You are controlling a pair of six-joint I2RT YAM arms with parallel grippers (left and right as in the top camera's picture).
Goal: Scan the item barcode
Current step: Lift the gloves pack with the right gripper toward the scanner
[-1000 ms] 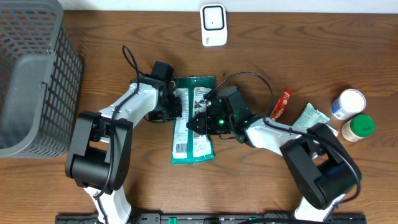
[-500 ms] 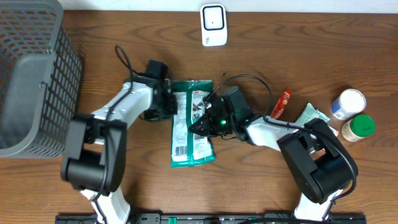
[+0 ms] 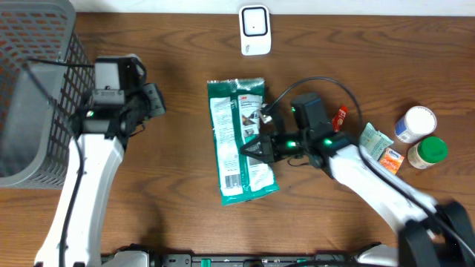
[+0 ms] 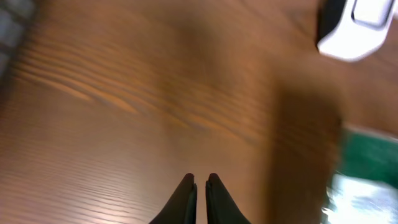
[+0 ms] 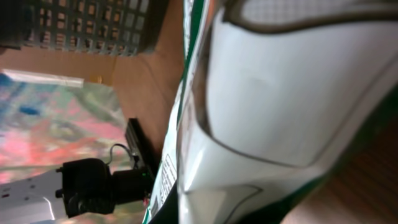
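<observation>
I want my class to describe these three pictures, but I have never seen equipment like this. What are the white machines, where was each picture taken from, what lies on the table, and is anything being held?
The white machines are two robot arms, each ending in two fingers. The overhead picture looks straight down on the wooden table. The other two pictures come from small cameras on the arms' wrists.

A large green packet is held above the table, and on the table are a white scanner, a grey mesh basket, a red sachet, a small packet, a white-capped jar and a green-capped jar.

The right arm's fingers look shut on the edge of the large green packet, which is why it fills that wrist picture. The left arm's fingers are shut and hold nothing.
</observation>
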